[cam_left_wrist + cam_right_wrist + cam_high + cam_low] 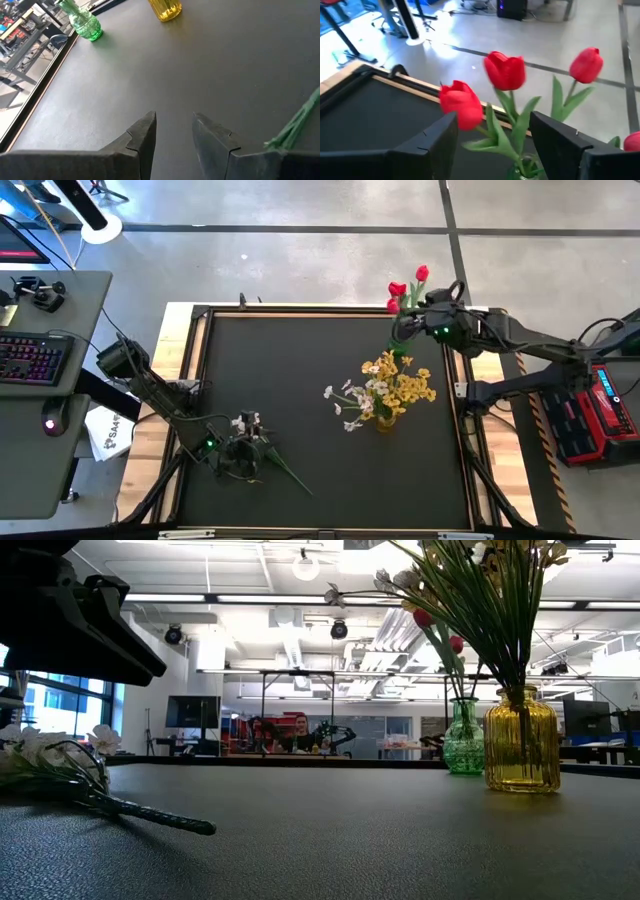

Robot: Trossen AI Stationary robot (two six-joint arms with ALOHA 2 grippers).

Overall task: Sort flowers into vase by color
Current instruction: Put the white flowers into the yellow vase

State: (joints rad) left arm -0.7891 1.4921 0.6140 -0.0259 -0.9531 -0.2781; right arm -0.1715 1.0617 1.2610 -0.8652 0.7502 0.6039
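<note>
Right gripper (490, 145): fingers spread wide, red tulips (505, 70) seen between them. Left gripper (172, 142): fingers narrowly parted, empty, white flower (262, 448) beside them.

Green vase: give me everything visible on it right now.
The green vase is a small, translucent glass-looking bottle with a round ribbed belly and a narrow neck. It stands upright at the table's far right edge, beyond the yellow vase and apart from it. Red tulips on green stems with leaves stand in it, four blooms showing in the right wrist view. The right gripper is above and to the right of it, open, its fingers short of the stems and not gripping them.
</note>
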